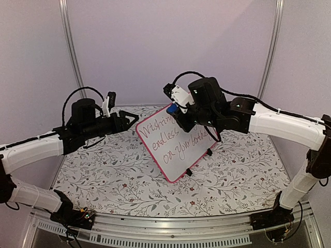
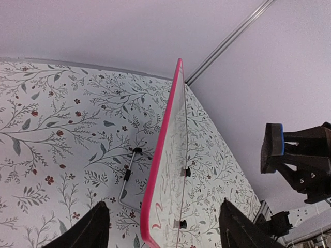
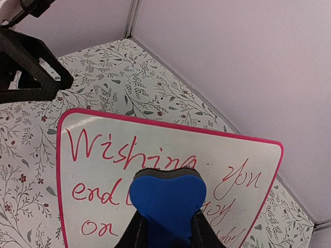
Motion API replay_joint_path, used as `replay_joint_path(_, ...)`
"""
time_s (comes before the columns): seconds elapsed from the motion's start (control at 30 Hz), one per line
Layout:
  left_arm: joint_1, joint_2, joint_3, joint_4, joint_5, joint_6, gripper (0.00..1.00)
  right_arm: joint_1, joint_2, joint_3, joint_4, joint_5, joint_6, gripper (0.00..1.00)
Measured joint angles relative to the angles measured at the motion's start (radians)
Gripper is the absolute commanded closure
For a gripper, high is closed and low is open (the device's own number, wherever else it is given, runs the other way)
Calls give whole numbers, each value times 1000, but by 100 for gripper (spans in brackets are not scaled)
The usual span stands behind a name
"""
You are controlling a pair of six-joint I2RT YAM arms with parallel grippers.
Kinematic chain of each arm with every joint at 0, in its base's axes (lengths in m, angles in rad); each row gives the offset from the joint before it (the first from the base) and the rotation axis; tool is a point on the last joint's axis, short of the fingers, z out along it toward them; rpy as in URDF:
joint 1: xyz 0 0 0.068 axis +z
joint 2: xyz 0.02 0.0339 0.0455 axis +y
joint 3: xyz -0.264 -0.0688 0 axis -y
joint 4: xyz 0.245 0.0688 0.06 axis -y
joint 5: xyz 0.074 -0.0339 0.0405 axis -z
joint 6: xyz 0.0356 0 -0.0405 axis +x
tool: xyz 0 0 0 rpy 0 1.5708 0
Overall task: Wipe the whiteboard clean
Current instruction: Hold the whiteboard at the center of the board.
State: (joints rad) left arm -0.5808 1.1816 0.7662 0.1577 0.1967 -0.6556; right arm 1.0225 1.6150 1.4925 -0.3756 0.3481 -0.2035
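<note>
Your whiteboard (image 1: 173,147) stands propped up in the middle of the desk (image 1: 114,175), with red handwriting all over its face. Right jaws are clamped on a blue heart-shaped eraser (image 3: 166,199) at the board's far top edge; can't tell if it touches. Left jaws are wide apart, just left of the board's left edge and clear of it.

The whiteboard (image 2: 174,170) stands edge-on on the floral table (image 2: 57,129); the left gripper (image 2: 164,225) flanks it, fingers (image 2: 93,228) apart from it; a blue-edged eraser (image 2: 272,147) shows at right.
</note>
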Motion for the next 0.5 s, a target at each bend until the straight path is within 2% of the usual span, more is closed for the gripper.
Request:
replay_joint_path(0.07, 19, 20, 20, -23, 48, -1, 41, 4, 17, 12, 13, 0, -5, 86)
replay_joint_path(0.3, 83, 89, 63, -73, 206, 2, 44, 27, 46, 13, 29, -13, -22, 86)
replay_joint_path(0.5, 114, 126, 76, -61, 303, -2, 56, 43, 93, 51, 43, -19, -24, 86)
